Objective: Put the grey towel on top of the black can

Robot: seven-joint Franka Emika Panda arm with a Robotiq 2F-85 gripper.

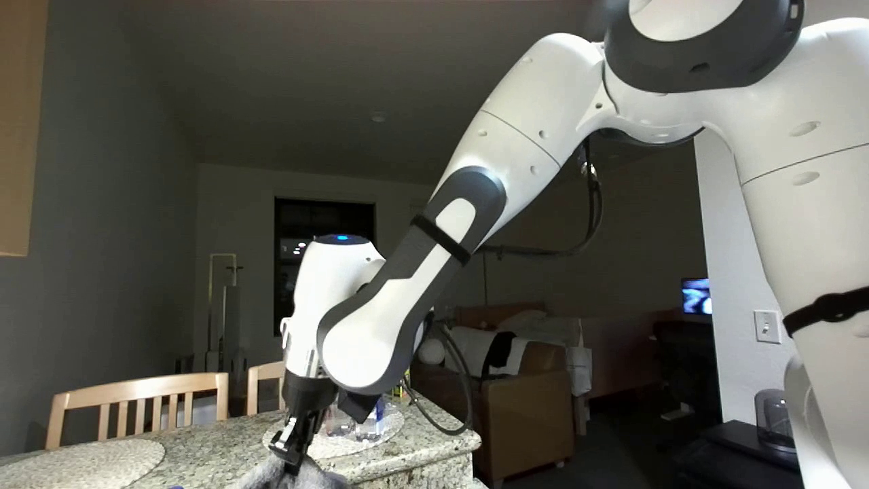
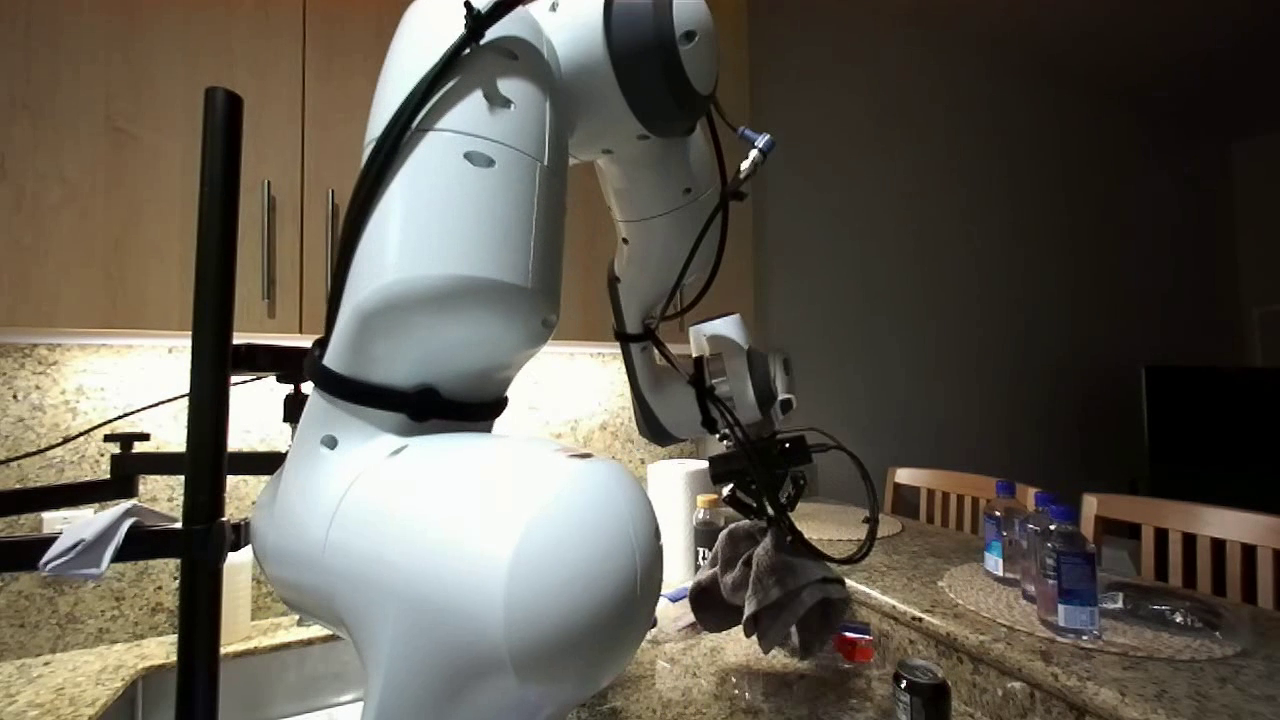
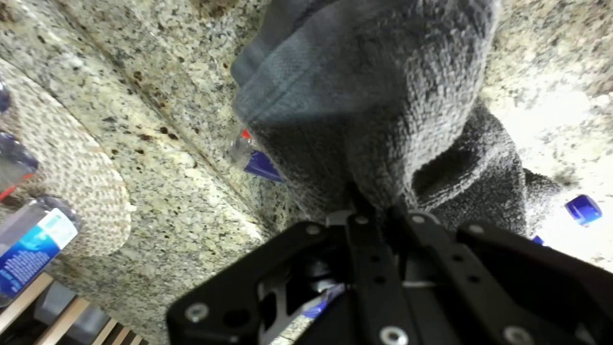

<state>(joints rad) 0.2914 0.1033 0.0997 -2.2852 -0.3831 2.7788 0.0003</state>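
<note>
The grey towel (image 2: pixel 770 590) hangs bunched from my gripper (image 2: pixel 782 515), above the lower granite counter in an exterior view. My gripper (image 3: pixel 378 206) is shut on a fold of the towel (image 3: pixel 364 96) in the wrist view, with the cloth spreading beyond the fingertips. In an exterior view the gripper (image 1: pixel 290 451) points down, and only the top of the towel (image 1: pixel 292 475) shows at the bottom edge. The black can (image 2: pixel 920 690) stands upright on the lower counter, to the right of and below the towel, its base cut off. It is out of view in the wrist view.
Clear bottles (image 2: pixel 1068 585) stand on a woven mat (image 2: pixel 1130 640) on the raised counter. A red and blue package (image 2: pixel 853 643) lies behind the towel. A dark bottle (image 2: pixel 708 530) and paper roll (image 2: pixel 670 520) stand farther back. A blue cap (image 3: pixel 583 209) lies on the counter.
</note>
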